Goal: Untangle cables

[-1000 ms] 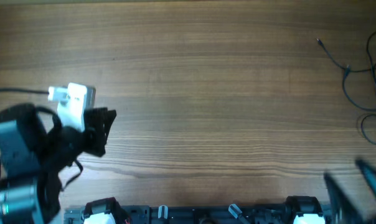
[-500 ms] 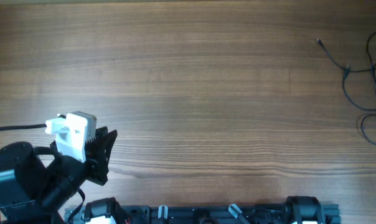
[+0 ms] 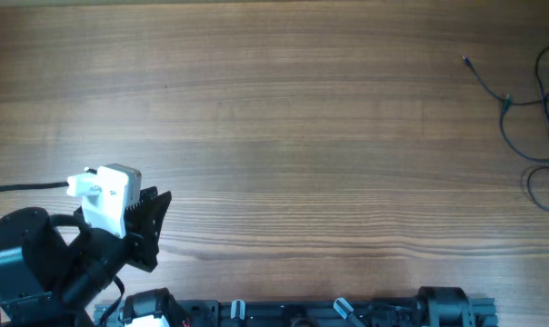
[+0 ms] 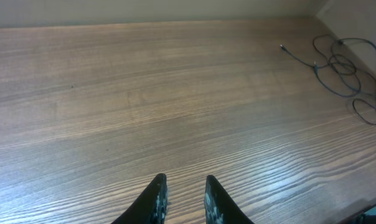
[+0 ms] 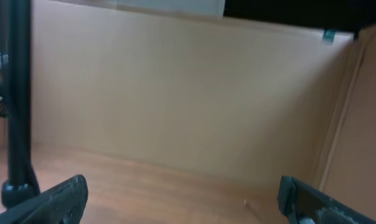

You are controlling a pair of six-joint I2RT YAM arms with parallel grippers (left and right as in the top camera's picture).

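Sprawling cables (image 3: 506,102) (one loose tangle)

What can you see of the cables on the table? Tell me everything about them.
The cables are very thin dark wires, black to greenish, lying loose on the wooden table near its far right corner. One strand runs out fairly straight towards the middle and ends in a tiny plug. The rest curl in several overlapping loops, tangled where they cross and partly cut off by the edge of the overhead view. They lie flat, except for one loop that rises against the side wall.
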